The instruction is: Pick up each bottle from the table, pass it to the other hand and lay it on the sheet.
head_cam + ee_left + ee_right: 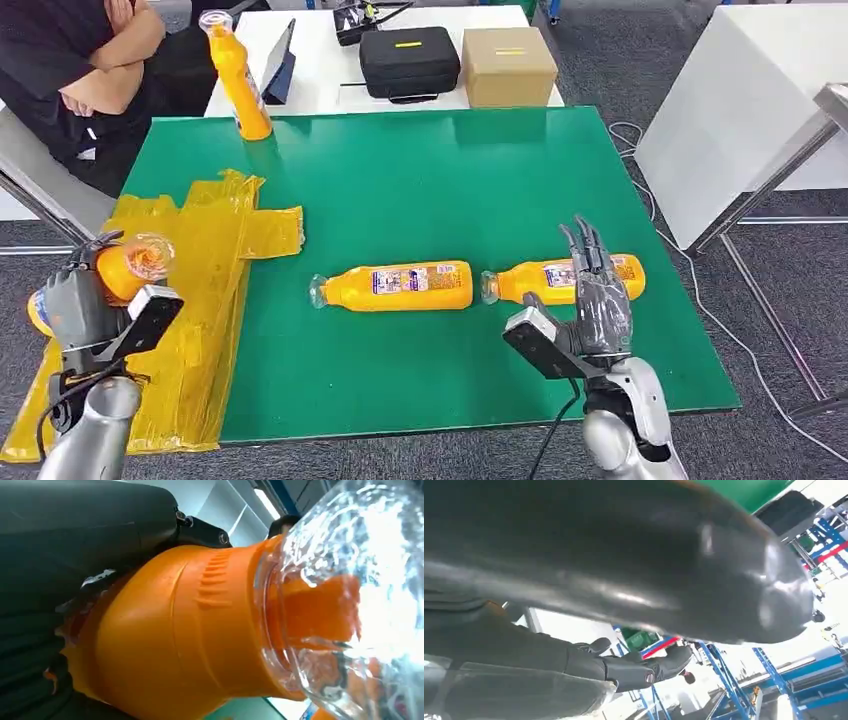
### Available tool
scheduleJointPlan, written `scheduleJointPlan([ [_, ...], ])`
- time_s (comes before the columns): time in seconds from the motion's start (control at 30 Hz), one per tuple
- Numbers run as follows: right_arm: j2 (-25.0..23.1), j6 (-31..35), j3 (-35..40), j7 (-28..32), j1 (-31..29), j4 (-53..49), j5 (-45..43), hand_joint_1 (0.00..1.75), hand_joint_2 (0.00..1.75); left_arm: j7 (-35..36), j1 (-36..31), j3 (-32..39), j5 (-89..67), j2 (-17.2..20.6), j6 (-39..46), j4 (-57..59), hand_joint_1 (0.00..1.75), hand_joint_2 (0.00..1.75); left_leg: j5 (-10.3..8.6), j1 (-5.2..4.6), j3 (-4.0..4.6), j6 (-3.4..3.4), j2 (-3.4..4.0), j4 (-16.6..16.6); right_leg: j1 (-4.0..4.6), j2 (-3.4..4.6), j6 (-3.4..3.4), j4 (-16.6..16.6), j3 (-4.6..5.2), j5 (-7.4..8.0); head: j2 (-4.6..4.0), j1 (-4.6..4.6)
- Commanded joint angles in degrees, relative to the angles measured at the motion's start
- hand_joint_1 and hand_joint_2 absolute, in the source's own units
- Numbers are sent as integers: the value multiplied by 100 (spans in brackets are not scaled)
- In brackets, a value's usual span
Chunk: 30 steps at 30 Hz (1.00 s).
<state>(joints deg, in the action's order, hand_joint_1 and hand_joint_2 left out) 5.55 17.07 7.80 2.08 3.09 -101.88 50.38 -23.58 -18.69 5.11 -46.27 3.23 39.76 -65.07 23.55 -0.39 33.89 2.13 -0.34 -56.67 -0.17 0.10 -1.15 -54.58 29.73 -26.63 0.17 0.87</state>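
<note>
Head view has us gripping one orange bottle (128,268) in our left hand (75,305), held over the crumpled yellow sheet (205,290) at the table's left edge. Our right hand (598,295) hangs empty with fingers straight, above the right-hand lying bottle (545,280); another bottle (395,287) lies mid-table and one upright bottle (240,85) stands at the green table's (430,180) far corner.

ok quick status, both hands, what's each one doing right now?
Left hand: grips an orange plastic bottle with a clear cap, over the yellow sheet.
Right hand: open, fingers straight, holding nothing.
</note>
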Motion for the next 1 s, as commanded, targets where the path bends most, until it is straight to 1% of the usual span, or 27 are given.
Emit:
scheduleJointPlan([
  [0.03,83,-59,-183,14,-173,213,-23,0,0,23,-392,-198,-9,46,24,710,175,175,3,1,-8,-9,-12,3,1,-11,1,5,-13,-5,0,2],
  [0.07,83,-59,-183,14,-173,213,-23,0,0,23,-392,-198,-9,46,24,710,175,175,7,1,-18,-13,-14,3,1,-13,1,6,-23,-10,0,0],
  [0.1,83,-59,-183,14,-173,213,-23,0,0,23,-392,-198,-9,46,24,710,175,175,5,1,-10,-11,-8,2,0,-6,1,4,-14,-6,0,2],
  [0.17,43,-112,-145,24,-281,377,-33,0,0,-17,-336,-79,-519,-166,24,852,175,175,6,3,-13,-13,-4,2,2,-6,1,5,-17,-6,0,0],
  [0.2,27,-230,-82,82,-405,550,-71,0,0,8,-307,80,-1058,-373,24,1004,175,175,2,-1,-9,-9,-2,7,-2,-4,0,6,-10,-3,0,0],
  [0.23,-33,-244,-64,102,-527,691,-57,0,0,-124,-324,236,-1328,-544,24,1208,175,175,5,0,-19,-13,-3,7,0,-7,0,8,-22,-5,0,2],
  [0.3,-195,-316,-14,139,-840,958,-18,0,0,-311,-374,480,-1773,-836,24,1614,175,175,4,0,-31,-14,-1,13,-1,-5,-1,17,-34,-2,0,-2],
  [0.33,-229,-341,-25,139,-879,986,-10,0,0,-356,-410,529,-1832,-892,24,1710,175,175,1,-2,-23,-9,2,13,-3,0,-1,14,-25,0,0,2],
  [0.37,-352,-414,-10,51,-1056,1049,67,0,0,-484,-503,668,-2128,-1080,24,2005,175,175,0,-3,-17,-7,3,11,-3,2,-1,10,-18,1,0,2],
  [0.4,-452,-477,-45,-3,-1135,1063,180,0,0,-467,-567,673,-2326,-1187,24,2146,175,175,-1,0,-12,-10,-14,3,-1,-15,-3,7,-23,-1,0,-2],
  [0.43,-491,-530,-64,-32,-1161,1044,215,0,0,-314,-585,514,-2402,-1259,24,2189,175,175,0,-4,-17,-7,2,9,-4,3,-1,9,-17,1,0,0],
  [0.47,-558,-591,-98,-89,-1174,1000,300,0,0,-305,-715,449,-2552,-1350,24,2450,175,175,3,-2,-27,-12,4,10,-2,3,-3,14,-32,0,0,2],
  [0.5,-579,-608,-119,-115,-1161,974,349,0,0,-270,-753,426,-2614,-1422,24,2535,175,175,-1,-5,-15,-8,-12,7,-3,-12,-4,8,-24,-1,0,2],
  [0.53,-621,-616,-163,-117,-1124,930,378,0,0,-132,-784,173,-2541,-1446,24,2605,175,175,3,-4,-22,-11,-13,6,-3,-14,-5,10,-33,-4,2,0],
  [0.57,-671,-647,-213,-130,-1086,886,423,0,0,-110,-869,59,-2627,-1500,24,2944,175,175,2,-5,-18,-10,-13,5,-4,-13,-4,8,-26,-3,2,2],
  [0.6,-712,-672,-235,-125,-1080,868,441,0,0,-123,-931,-114,-2404,-1392,24,3055,175,175,5,-4,-22,-13,-27,3,-3,-27,-4,11,-36,-9,0,2],
  [0.63,-759,-720,-257,-119,-1080,850,481,0,0,78,-849,-215,-2542,-1526,24,3047,175,175,4,-5,-18,-11,-27,1,-4,-24,-3,8,-31,-8,0,0],
  [0.7,-922,-872,-331,-143,-1119,822,596,0,0,87,-883,-188,-2710,-1579,24,3372,175,175,7,-6,-24,-13,-19,2,-8,-17,-2,8,-33,-9,0,2],
  [0.73,-922,-872,-331,-143,-1119,822,596,0,0,87,-883,-188,-2710,-1579,24,3372,175,175,3,-10,-20,-9,-15,5,-12,-12,-3,6,-26,-5,0,-2],
  [0.8,-972,-952,-317,-240,-1096,719,671,0,0,265,-979,-386,-2763,-1616,24,3751,175,175,3,-10,-20,-9,-16,4,-11,-9,-3,6,-25,-3,0,-2],
  [0.9,-951,-1030,-286,-225,-1074,689,709,0,0,460,-1033,-421,-2877,-1653,24,3897,175,175,7,-7,-29,-15,-17,4,-8,-12,-2,8,-36,-6,2,0],
  [0.93,-932,-1031,-285,-222,-1068,694,709,0,0,525,-1055,-433,-2915,-1643,24,3932,175,175,2,-5,-15,-10,-19,1,-4,-13,-2,6,-22,-2,0,0],
  [1.0,-833,-1056,-242,-157,-1052,697,646,0,0,843,-1237,-510,-3022,-1557,24,4375,175,175,3,-7,-25,-11,-18,5,-8,-12,-3,7,-31,-3,0,-2],
])
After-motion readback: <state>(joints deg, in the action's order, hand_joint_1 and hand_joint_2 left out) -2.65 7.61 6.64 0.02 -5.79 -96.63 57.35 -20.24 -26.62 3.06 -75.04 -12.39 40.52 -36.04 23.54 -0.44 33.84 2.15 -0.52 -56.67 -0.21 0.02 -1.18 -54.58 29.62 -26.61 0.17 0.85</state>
